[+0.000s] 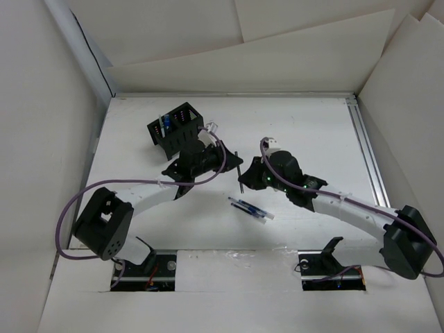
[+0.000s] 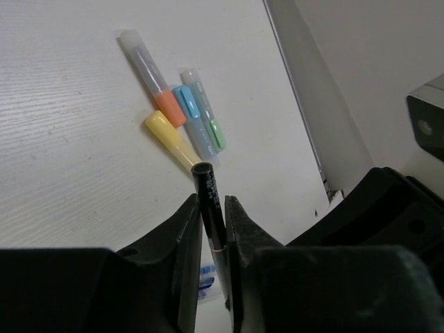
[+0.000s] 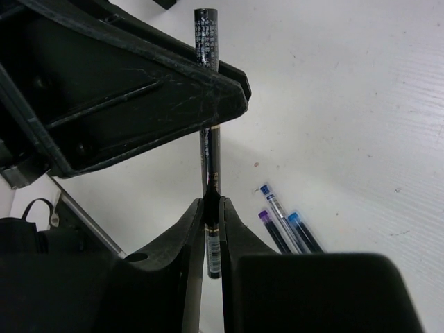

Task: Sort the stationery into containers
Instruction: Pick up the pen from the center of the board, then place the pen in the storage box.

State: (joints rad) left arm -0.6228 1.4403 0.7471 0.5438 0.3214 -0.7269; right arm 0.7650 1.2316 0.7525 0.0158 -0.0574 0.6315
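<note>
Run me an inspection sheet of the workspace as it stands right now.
Surface: white table, no spills seen.
Job's things: black pen held between both grippers; three pens lying side by side; orange highlighter, yellow highlighter, light blue highlighter and green highlighter clustered together; black mesh organizer with something blue inside.
Clutter: nothing seen.
Grippers: left gripper and right gripper, jaws of both shut on the black pen.
Cables: purple cables loop along each arm.
Surroundings: white panel walls; metal rail at the table's right edge.
</note>
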